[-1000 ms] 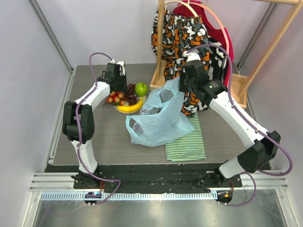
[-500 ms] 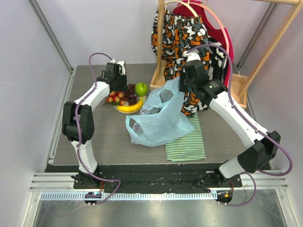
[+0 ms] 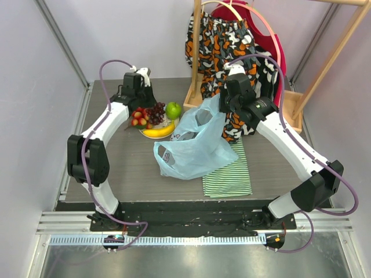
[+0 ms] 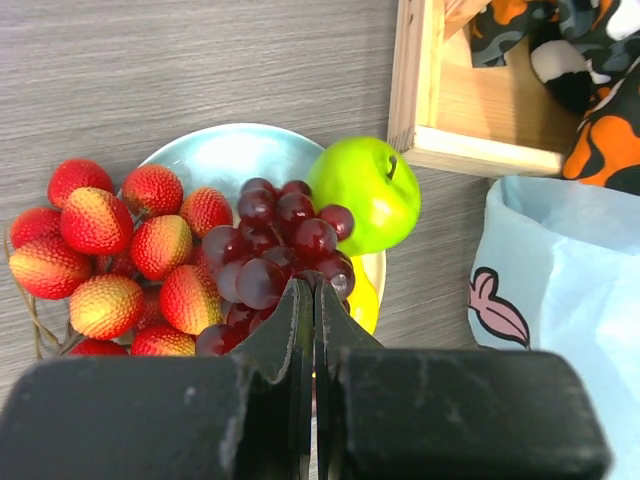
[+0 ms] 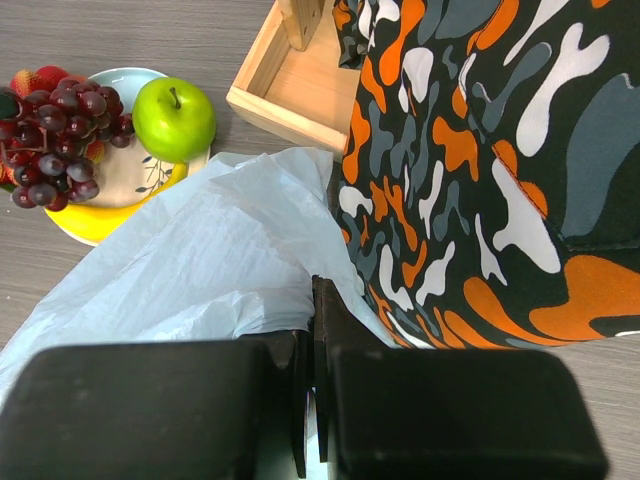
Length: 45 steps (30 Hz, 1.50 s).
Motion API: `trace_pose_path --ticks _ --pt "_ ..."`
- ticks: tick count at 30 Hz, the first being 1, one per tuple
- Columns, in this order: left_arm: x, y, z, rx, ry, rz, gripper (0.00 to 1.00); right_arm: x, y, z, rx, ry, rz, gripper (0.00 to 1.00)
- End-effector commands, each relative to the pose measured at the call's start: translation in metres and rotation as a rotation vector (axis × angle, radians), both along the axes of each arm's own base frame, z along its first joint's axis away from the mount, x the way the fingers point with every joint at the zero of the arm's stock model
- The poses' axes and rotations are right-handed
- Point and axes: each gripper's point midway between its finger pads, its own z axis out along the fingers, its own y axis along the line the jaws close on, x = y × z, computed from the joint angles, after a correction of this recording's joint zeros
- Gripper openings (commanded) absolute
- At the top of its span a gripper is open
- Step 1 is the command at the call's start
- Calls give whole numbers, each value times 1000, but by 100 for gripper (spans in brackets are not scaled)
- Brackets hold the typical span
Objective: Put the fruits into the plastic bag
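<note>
The grapes (image 4: 285, 245) hang from my left gripper; the strawberries (image 4: 120, 250), green apple (image 4: 365, 192) and banana (image 4: 362, 295) lie on the pale plate (image 4: 230, 160). My left gripper (image 4: 313, 285) is shut, its tips pinched in the top of the grape bunch (image 3: 155, 113). My right gripper (image 5: 312, 285) is shut on the rim of the light-blue plastic bag (image 5: 200, 270) and holds it up, mouth toward the plate. The bag (image 3: 194, 147) sags onto the table right of the fruit. The apple (image 3: 173, 109) sits closest to the bag.
A green-and-white striped cloth (image 3: 229, 174) lies under the bag's right side. A wooden rack base (image 4: 480, 110) stands just behind the plate. A patterned orange and grey garment (image 5: 480, 150) hangs from it, close to my right gripper (image 3: 223, 107).
My left arm's elbow has swung out to the left and its wrist has shifted back and left. The grape bunch has shifted slightly with it. The right arm and bag have not moved.
</note>
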Motion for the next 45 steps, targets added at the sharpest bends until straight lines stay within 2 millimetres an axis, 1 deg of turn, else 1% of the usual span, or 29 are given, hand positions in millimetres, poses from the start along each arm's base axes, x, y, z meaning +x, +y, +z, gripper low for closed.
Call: trace_pose_path --ticks 1,2,6,7,9,10,16,17,19,20,22,23,24,26,27,28,30,31,32,33,34,35,36,37,38,39,42,43,45 --pt "0 -7 54 -58 -146 -26 0 2 1 28 46 -60 -7 1" --pt "-1 -8 54 -60 -149 -29 0 2 1 26 45 -56 -7 1" --pt "-6 -8 76 -79 -207 -37 0 2 2 27 47 -56 -5 1" --pt "-10 -8 84 -86 -225 -39 0 2 1 27 45 -57 -6 1" --pt "-12 -7 91 -91 -251 -38 0 2 2 28 46 -58 -4 1" --pt "-14 -6 100 -94 -271 -36 0 2 2 28 49 -59 -4 1" --pt "-25 -4 119 -103 -327 -42 0 1 2 30 56 -61 -3 1" --pt "-29 -5 132 -115 -363 -51 0 1 1 29 54 -60 -6 1" --pt "-39 -12 142 -149 -391 -103 0 1 2 30 57 -62 -3 1" --pt "-47 -17 160 -173 -437 -134 0 1 2 30 56 -61 -5 1" --pt "-67 -37 178 -212 -472 -250 0 1 1 31 54 -63 -7 1" --pt "-75 -44 184 -224 -485 -292 0 1 0 30 51 -61 -7 1" --pt "-86 -50 197 -236 -515 -331 0 0 1 32 51 -64 -5 1" --pt "-107 -65 210 -272 -552 -422 0 -1 0 34 49 -68 -5 1" --pt "-118 -66 222 -286 -585 -442 0 -1 -1 35 49 -71 -5 1" --pt "-129 -70 229 -316 -591 -475 0 -1 -1 37 49 -74 -6 1" --pt "-143 -72 240 -349 -603 -498 0 -2 -2 39 50 -80 -5 1" --pt "-158 -69 253 -365 -631 -509 0 -2 -3 40 51 -82 -7 1" --pt "-168 -70 257 -383 -631 -528 0 -4 -3 43 54 -87 -7 1" --pt "-176 -70 253 -386 -626 -533 0 -4 -4 44 56 -91 -8 1" --pt "-189 -66 261 -391 -655 -536 0 -5 -4 45 57 -93 -7 1" --pt "-195 -65 259 -401 -643 -534 0 -6 -5 47 57 -97 -7 1" --pt "-199 -66 246 -407 -610 -539 0 -7 -5 47 57 -97 -4 1" --pt "-209 -64 247 -418 -612 -546 0 -7 -5 47 57 -97 -5 1" --pt "-213 -66 241 -430 -591 -550 0 -7 -4 46 61 -95 -1 1" --pt "-213 -68 227 -434 -558 -550 0 -7 -3 46 63 -92 5 1" --pt "-219 -69 214 -441 -514 -549 0 -7 0 44 70 -85 16 1" --pt "-219 -70 205 -442 -490 -548 0 -8 1 45 76 -86 17 1" --pt "-224 -69 201 -445 -482 -548 0 -9 1 45 81 -86 20 1"
